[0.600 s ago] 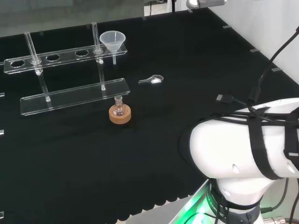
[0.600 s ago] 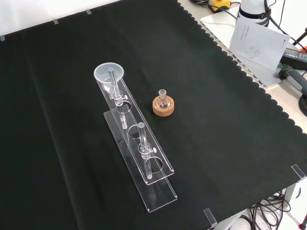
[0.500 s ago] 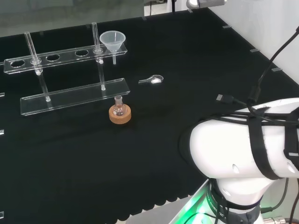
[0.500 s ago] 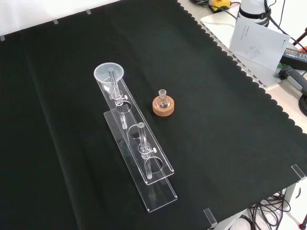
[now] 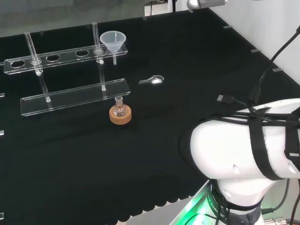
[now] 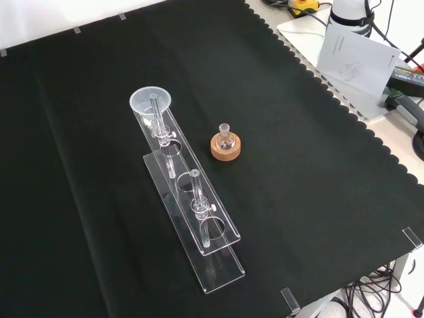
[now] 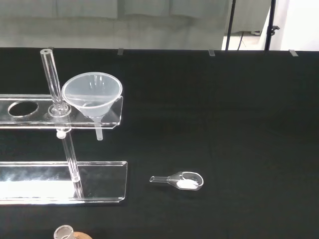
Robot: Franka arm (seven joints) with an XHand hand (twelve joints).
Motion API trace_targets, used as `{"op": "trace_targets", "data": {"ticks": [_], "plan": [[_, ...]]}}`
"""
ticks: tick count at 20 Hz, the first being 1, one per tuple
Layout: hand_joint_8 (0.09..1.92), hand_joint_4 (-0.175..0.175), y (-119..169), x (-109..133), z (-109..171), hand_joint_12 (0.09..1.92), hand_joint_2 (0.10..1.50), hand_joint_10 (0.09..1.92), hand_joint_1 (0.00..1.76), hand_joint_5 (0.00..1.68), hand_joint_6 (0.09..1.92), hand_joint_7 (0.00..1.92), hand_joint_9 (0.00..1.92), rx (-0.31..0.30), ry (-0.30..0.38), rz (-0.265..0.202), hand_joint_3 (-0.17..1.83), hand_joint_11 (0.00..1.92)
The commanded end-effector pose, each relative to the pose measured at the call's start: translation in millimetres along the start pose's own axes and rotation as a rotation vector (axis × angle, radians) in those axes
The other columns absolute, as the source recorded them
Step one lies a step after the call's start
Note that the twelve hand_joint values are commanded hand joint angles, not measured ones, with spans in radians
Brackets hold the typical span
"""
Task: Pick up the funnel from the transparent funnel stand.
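Clear acrylic two-tier funnel stand (image 5: 70, 75) to the left in the head view, upper shelf pierced with a row of round holes and carried on thin upright rods above a flat base plate, presumably so that stems can hang free beneath. Seated in the end hole at the right of that shelf, the translucent cone-shaped plastic funnel (image 5: 113, 42): bowl resting on the rim of the hole, short stem poking down through it, upright and kept there by its own flare, as seen close in the wrist view (image 7: 92, 95). Just in front of the stand's base, a small round-bottomed glass flask (image 5: 119, 107) sitting in a tan cork ring (image 5: 120, 115), needed since such a flask would roll otherwise. Further right, well apart from the stand, a small clear scoop holding a little white powder (image 5: 155, 80) lying flat on the black cloth-covered surface (image 5: 187, 61). At the far right, the arm's big white link (image 5: 243, 150). Nothing touching the funnel, so the pick-up judged not yet begun. Robot hand state impossible to tell from these views. Likely approach from above or from the open right-hand end, clear of the tall rod (image 7: 53, 79) beside the bowl.
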State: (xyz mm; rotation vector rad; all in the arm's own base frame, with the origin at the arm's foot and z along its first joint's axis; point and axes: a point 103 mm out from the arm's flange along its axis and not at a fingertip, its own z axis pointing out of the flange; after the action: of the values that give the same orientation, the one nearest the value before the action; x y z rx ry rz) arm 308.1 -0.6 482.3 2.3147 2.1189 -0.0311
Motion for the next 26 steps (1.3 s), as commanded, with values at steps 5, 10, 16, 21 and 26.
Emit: {"op": "trace_targets", "data": {"ticks": [5, 10, 16, 21, 26], "plan": [[0.36, 0.028, 9, 4, 7, 1.37, 1.17, 0.61, 0.0, 0.17, 0.09, 0.0, 0.1, 0.009, 0.011, 0.042, 0.44, 0.0], [0.37, 0.028, 18, 17, 12, 1.37, 1.17, 0.61, 0.0, 0.17, 0.09, 0.0, 0.1, 0.02, 0.014, 0.049, 0.43, 0.0], [0.38, 0.027, 48, 28, 21, 1.37, 1.15, 0.61, 0.0, 0.17, 0.09, 0.0, 0.1, 0.04, 0.012, 0.013, 0.42, 0.0], [0.39, 0.027, 78, 35, 36, 1.38, 1.14, 0.62, 0.0, 0.17, 0.09, 0.01, 0.12, 0.058, 0.013, -0.026, 0.4, 0.0], [0.44, 0.015, 112, 36, 62, 1.4, 1.08, 0.65, 0.09, 0.24, 0.09, 0.05, 0.15, 0.114, 0.014, -0.062, 0.34, 0.0]]}}
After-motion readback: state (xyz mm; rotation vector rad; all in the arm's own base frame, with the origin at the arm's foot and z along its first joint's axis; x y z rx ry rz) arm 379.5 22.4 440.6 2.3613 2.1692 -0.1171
